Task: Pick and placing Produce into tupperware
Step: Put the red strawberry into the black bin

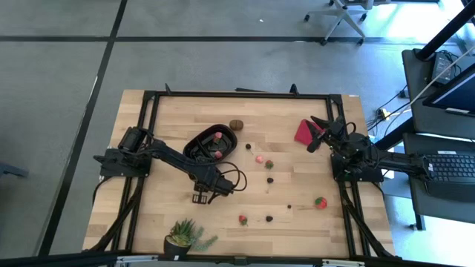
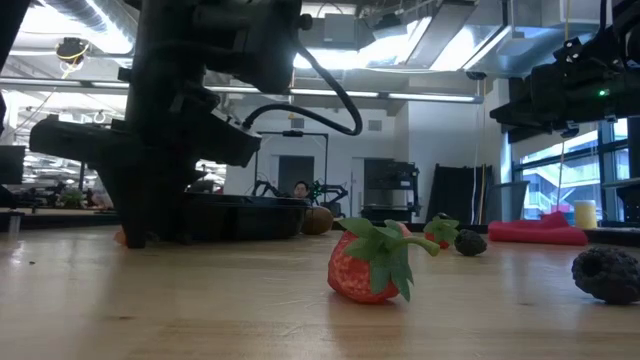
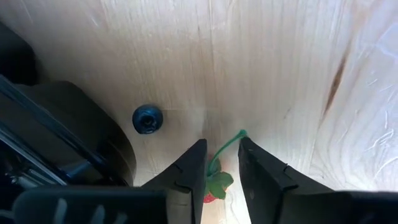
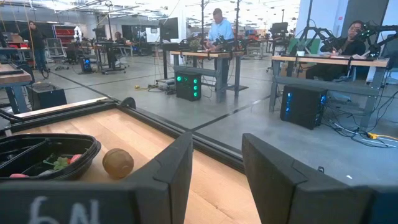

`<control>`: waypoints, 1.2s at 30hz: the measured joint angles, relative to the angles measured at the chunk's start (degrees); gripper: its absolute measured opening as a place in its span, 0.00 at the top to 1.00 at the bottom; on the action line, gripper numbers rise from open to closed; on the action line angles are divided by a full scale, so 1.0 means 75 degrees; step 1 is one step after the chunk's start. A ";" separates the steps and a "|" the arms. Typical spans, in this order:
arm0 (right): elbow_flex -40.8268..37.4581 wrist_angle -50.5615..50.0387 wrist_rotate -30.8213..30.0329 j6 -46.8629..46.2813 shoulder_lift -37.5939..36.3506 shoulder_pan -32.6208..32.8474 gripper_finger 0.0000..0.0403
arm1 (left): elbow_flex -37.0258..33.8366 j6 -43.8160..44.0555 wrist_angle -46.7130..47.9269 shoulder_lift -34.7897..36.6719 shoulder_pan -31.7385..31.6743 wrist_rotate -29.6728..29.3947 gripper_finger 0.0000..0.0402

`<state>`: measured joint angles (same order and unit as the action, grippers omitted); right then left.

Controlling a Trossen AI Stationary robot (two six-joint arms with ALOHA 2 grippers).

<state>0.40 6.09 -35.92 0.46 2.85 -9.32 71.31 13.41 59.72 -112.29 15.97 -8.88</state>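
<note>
My left gripper [image 1: 200, 197] [image 3: 221, 163] points down at the table just in front of the black tupperware [image 1: 210, 143]. A small red strawberry with a green top and long stem [image 3: 214, 186] lies on the wood between its two fingers, which stand a narrow gap apart. A blueberry [image 3: 147, 119] lies close by. The tupperware holds a few red pieces. More produce is scattered over the table: a brown round piece [image 1: 236, 124], strawberries [image 1: 243, 219] [image 1: 320, 201] and dark berries [image 1: 269, 218]. My right gripper [image 1: 315, 137] [image 4: 217, 168] waits level at the far right, open and empty. My left gripper comes at the strawberry from above, one finger on each side of it. One finger [image 3: 193, 177] stands right against the fruit's red side and a sliver of wood shows before the other. Whether either finger touches it, I cannot tell. The strawberry rests on the table.
A flat red square object [image 1: 303, 132] lies under my right gripper. A green spiky potted plant [image 1: 185, 236] stands at the near edge. A black frame [image 1: 237, 94] runs round the table. Bare wood shows between the scattered pieces in the table's middle.
</note>
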 joint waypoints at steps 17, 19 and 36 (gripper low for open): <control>-0.0003 0.0000 0.0000 -0.0001 0.0000 0.0000 0.65 | -0.0015 -0.0138 0.0071 -0.0015 -0.0006 -0.0066 0.99; 0.0000 0.0000 -0.0002 0.0002 0.0000 -0.0001 0.65 | -0.0014 -0.0201 0.0077 -0.0015 -0.0009 -0.0053 0.99; 0.0000 0.0003 -0.0001 0.0000 0.0001 0.0000 0.65 | 0.2455 -0.1374 0.1289 -0.0047 -0.0005 0.1093 1.00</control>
<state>0.40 6.11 -35.93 0.45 2.86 -9.32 89.72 3.10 69.38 -112.64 15.93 -0.69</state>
